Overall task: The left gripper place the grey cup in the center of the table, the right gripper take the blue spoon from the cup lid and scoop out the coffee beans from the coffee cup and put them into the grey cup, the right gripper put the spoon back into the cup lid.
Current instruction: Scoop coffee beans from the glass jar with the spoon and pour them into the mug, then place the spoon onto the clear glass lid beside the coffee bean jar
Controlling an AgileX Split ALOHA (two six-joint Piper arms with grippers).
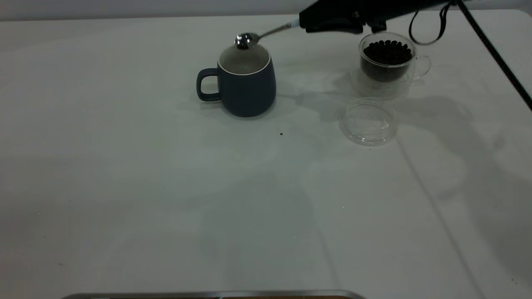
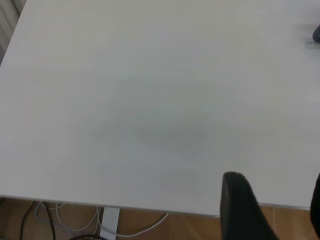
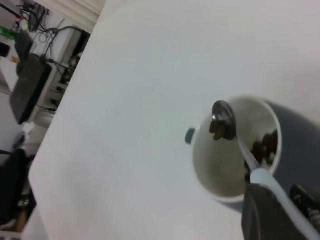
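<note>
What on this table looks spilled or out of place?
One small dark speck, likely a stray coffee bean, lies on the bare table in front of the grey cup, between it and the clear lid.

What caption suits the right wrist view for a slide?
Right tool holds the blue-handled metal spoon tipped over the grey ceramic cup, dark coffee beans already inside.

White table [image 1: 166,199]; wooden floor [image 2: 150,227] with loose cables [image 2: 60,215] beneath; cluttered equipment [image 3: 30,85] beyond edge.

The spoon [image 1: 249,39] has a glossy metal bowl, the grey cup [image 1: 245,83] looks matt ceramic, the cup lid [image 1: 368,121] clear plastic.
</note>
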